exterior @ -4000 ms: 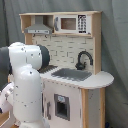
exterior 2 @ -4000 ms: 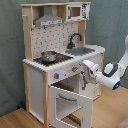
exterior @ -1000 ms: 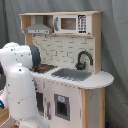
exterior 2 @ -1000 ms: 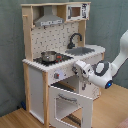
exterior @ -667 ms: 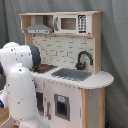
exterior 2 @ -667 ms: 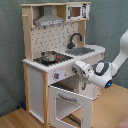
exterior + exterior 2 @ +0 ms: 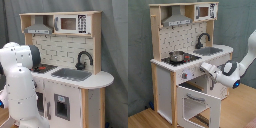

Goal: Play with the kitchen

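Second exterior view: pincer (image 7: 206,67) is pointing at the kitchen (image 7: 175,75) front panel just under the stovetop, kitchen lying toward the second exterior view's left; can't tell its grip state. Oven door (image 7: 199,102) is hanging open below.

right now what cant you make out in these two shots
- Gripper: open or shut unclear in the second exterior view; the arm's own body hides it in the first exterior view.
- Stovetop: mostly behind the arm in the first exterior view.
- Pot contents: too small in the second exterior view.
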Available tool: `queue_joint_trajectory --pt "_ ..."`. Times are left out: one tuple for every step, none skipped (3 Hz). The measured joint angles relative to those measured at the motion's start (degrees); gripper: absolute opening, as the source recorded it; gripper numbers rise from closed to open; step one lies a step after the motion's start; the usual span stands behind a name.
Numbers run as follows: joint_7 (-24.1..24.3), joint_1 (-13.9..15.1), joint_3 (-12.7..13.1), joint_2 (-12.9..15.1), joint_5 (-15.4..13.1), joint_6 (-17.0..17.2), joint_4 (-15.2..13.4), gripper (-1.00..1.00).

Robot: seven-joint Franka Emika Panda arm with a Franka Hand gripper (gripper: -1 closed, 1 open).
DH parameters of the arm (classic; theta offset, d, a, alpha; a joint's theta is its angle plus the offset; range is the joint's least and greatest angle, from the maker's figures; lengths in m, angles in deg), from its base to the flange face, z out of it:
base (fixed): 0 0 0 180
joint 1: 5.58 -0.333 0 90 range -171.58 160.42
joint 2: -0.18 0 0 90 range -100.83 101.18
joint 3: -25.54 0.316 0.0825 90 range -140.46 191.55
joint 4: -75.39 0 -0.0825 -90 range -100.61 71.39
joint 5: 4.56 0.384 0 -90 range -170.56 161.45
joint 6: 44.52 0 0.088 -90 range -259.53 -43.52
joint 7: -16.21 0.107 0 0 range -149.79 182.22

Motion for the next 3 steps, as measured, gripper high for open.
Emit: queue_joint_trajectory --pt "-7.23 0.00 0.04 -0.09 -0.01 0.20 0.00 -1.00" --pt "-14.66 0.00 0.11 -0.28 -0.02 0.52 0.00 -1.00" --pt "-22.24 0.00 0.20 -0.61 -0.09 0.96 0.00 -1.00"
